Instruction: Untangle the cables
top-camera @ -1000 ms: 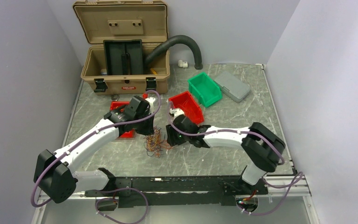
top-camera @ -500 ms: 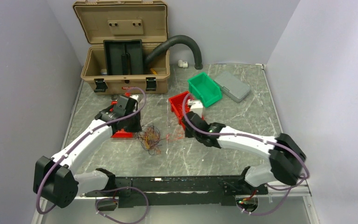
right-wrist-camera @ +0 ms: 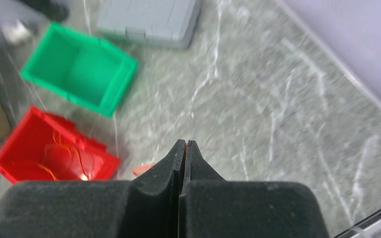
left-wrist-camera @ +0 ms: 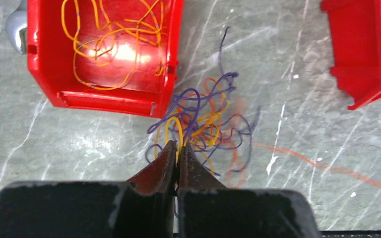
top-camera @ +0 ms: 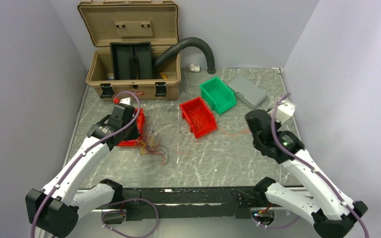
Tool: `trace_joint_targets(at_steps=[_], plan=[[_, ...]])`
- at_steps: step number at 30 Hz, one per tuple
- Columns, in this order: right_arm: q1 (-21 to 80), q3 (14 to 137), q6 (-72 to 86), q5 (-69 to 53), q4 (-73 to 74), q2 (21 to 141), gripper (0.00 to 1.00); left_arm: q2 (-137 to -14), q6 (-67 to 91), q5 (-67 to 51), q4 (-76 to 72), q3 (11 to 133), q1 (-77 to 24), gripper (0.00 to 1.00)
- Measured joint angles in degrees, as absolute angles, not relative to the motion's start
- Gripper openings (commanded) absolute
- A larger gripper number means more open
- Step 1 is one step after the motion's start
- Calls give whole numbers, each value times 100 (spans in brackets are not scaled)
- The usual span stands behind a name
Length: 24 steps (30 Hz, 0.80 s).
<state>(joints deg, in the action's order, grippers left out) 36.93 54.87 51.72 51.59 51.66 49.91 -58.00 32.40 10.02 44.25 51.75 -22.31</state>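
Left gripper (left-wrist-camera: 177, 148) is pinching tangle of thin orange, yellow, purple cables (left-wrist-camera: 206, 119) beside red plastic bin (left-wrist-camera: 104, 101); right gripper (right-wrist-camera: 184, 145) is pulling a thin orange cable away to the right, fingers pressed together.

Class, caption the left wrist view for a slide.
Left gripper shut on the cables beside a red bin.

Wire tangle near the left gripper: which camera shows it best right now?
Left wrist: the tangle fills mid-frame, purple, yellow and orange strands distinct, pinched by the left gripper. The top view shows the tangle only as a small clump beside a red bin. The right wrist view misses it.
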Motion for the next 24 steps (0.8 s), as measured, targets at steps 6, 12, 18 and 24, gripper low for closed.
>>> trace_joint_targets(at_steps=[6,12,18,24], plan=[[3393,6473,4674,5957,5505,4560,0,-5833,3328,1190,4602,5175,-2217,0],[3367,6705,3743,5999,5315,4285,0,-5881,3098,561,4348,5065,-2204,0],[3367,6912,2956,5323,4801,4425,0,-6204,2794,-388,4010,4987,-2204,0],[3367,7522,2283,4316,4034,5004,0,-6313,2539,-947,3839,4989,-2204,0]])
